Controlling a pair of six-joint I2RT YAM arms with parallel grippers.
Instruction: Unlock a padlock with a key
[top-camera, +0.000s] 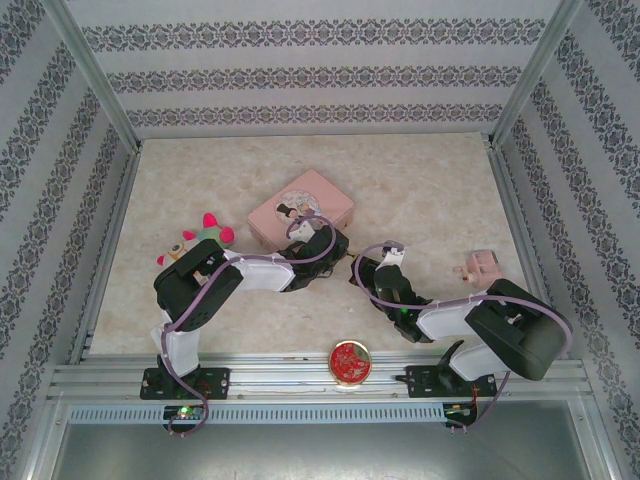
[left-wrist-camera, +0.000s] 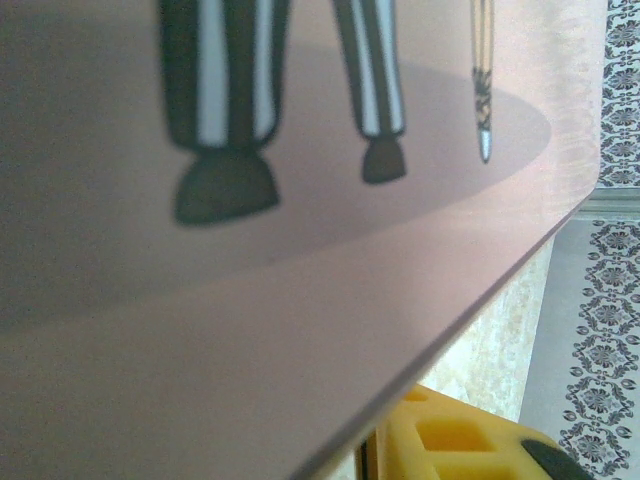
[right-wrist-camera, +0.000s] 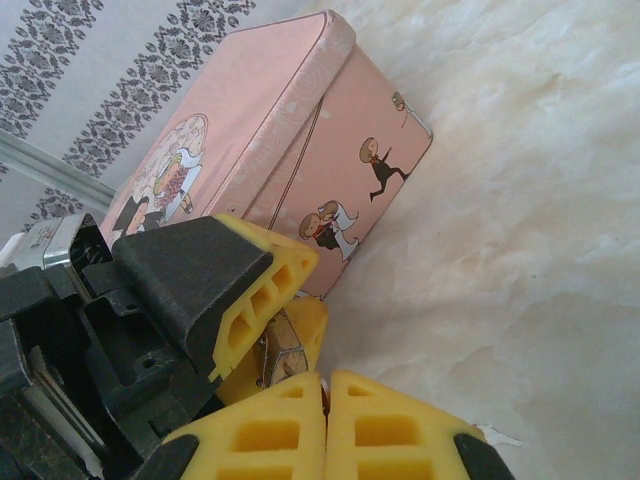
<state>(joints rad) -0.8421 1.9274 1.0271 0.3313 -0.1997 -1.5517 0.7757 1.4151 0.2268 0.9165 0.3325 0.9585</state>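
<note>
The small brass padlock (right-wrist-camera: 283, 352) is clamped between the yellow fingers of my left gripper (right-wrist-camera: 300, 305), right beside the pink box. My right gripper (right-wrist-camera: 325, 385) is shut on the thin silvery key (right-wrist-camera: 323, 392), and only a sliver of it shows between the pads. The key's tip meets the padlock's face; how deep it sits is hidden. From above, the left gripper (top-camera: 330, 250) and right gripper (top-camera: 362, 270) meet tip to tip in front of the box. In the left wrist view, one yellow finger (left-wrist-camera: 460, 440) pokes out under the box wall.
The pink picture tin (top-camera: 302, 207) stands just behind the grippers, its wall (left-wrist-camera: 300, 250) very close to the left wrist camera. A round red tin (top-camera: 350, 362) lies at the near edge. A plush toy (top-camera: 205, 232) sits left, a small pink object (top-camera: 480, 265) right.
</note>
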